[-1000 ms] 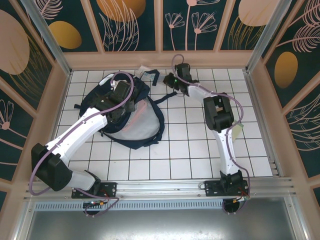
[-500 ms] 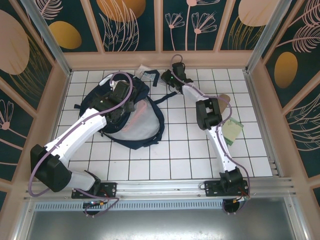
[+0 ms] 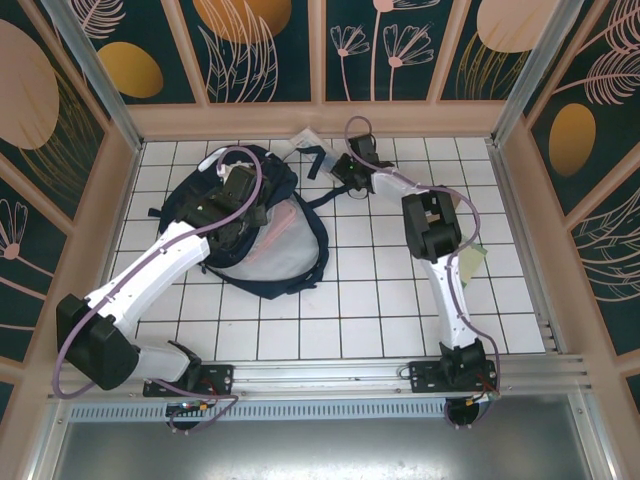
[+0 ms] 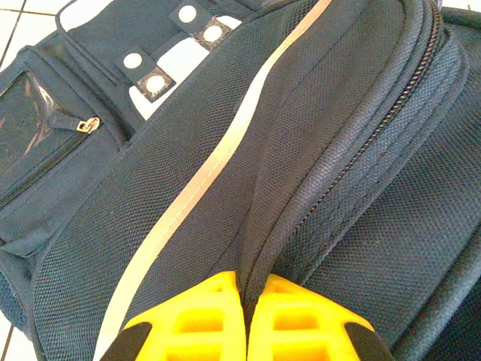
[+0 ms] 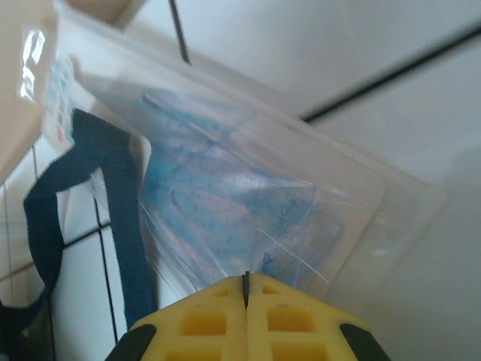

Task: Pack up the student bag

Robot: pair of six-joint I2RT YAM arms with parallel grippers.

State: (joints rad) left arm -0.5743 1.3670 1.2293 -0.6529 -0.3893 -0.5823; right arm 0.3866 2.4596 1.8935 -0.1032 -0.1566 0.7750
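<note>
Holding the student bag (image 3: 285, 262) at 10 o'clock, left gripper (image 4: 244, 284) pinches fabric by its zipper (image 4: 391, 113); right gripper (image 5: 246, 281) pinches a clear pouch (image 5: 255, 188) at 12. Loading step, looks like; next it probably needs swinging into the opening.

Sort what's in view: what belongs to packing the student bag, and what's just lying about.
In the job:
- student bag, a fold of it pinched in the left gripper
- clear pouch of blue drawing tools, its edge nipped by the right gripper

Lying about:
- greenish sheet off to the right, untouched, possibly waiting to be packed
</note>
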